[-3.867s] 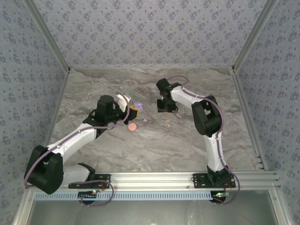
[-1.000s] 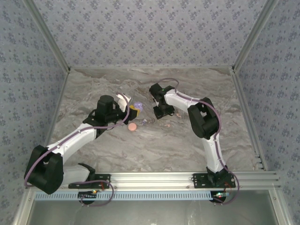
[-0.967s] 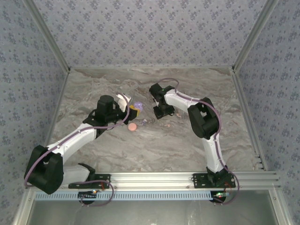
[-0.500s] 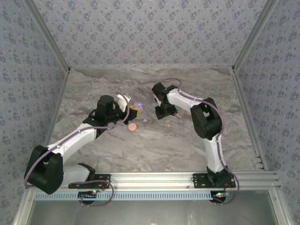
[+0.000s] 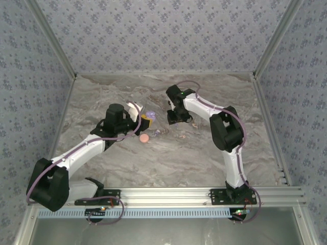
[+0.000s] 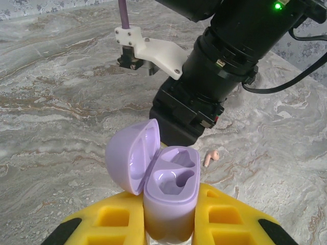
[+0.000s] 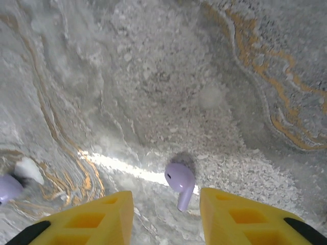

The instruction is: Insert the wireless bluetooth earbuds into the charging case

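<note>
The lilac earbud point(image 7: 180, 179) was lying loose on the marble-look table point(image 7: 204, 76). Its stem pointed down into the gap between the yellow fingers point(image 7: 97, 217) of the right gripper point(image 7: 166, 206), which were spread with nothing pinched, and neither one looked to be touching it. A second lilac earbud point(image 7: 7, 188) sat way off at the left edge of that wrist view, with a small white piece point(image 7: 28, 169) just beside it. A pink earbud point(image 6: 211, 157) lay on the table just right of the lilac charging case point(image 6: 171, 186). That case stood upright with its lid point(image 6: 134, 155) flipped open to the left and both sockets showing, and the left gripper point(image 6: 168, 227) was clamped on its lower half. A pink round case point(image 5: 144, 138) sat on the table just on the near side of that gripper. Pose-wise, from above the left arm point(image 5: 82, 148) stretched forward and to the right toward the middle of the table. The right arm point(image 5: 225, 130) rose from its base, folded at the elbow and reached back left, with its gripper pointing down just right of the lilac case. A green light point(image 6: 277, 6) glowed on its wrist.
</note>
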Available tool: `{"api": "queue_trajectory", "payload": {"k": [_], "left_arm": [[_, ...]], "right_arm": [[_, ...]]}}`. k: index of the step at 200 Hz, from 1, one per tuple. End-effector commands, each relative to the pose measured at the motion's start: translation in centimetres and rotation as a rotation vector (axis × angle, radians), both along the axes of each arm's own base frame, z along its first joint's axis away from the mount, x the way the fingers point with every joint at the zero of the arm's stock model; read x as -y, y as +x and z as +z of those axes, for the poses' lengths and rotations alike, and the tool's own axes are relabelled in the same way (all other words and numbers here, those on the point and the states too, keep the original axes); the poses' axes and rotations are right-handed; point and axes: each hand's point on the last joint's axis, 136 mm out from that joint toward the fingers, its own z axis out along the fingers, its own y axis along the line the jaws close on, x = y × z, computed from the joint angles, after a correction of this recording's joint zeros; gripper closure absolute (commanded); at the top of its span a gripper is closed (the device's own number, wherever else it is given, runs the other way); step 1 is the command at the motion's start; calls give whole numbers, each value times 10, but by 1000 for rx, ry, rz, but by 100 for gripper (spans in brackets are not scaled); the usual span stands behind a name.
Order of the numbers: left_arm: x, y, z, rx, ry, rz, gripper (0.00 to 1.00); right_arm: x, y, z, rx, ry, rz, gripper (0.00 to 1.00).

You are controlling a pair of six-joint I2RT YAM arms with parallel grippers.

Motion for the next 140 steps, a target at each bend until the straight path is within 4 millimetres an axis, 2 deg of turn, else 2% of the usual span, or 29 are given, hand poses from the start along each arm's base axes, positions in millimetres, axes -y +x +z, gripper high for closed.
{"api": "queue_trajectory", "payload": {"k": [1,31,140], "left_arm": [[4,3,17,52,-22,-5,82],[5,4,16,50,-21,-7,82],[6,4,15,49,-29,-9,82]], "right_arm": [[9,4,-8,-26,-45,-104,61],[15,6,-12,-35,-85,-155,62],[10,0,-25,-75,-123,-141,62]]}}
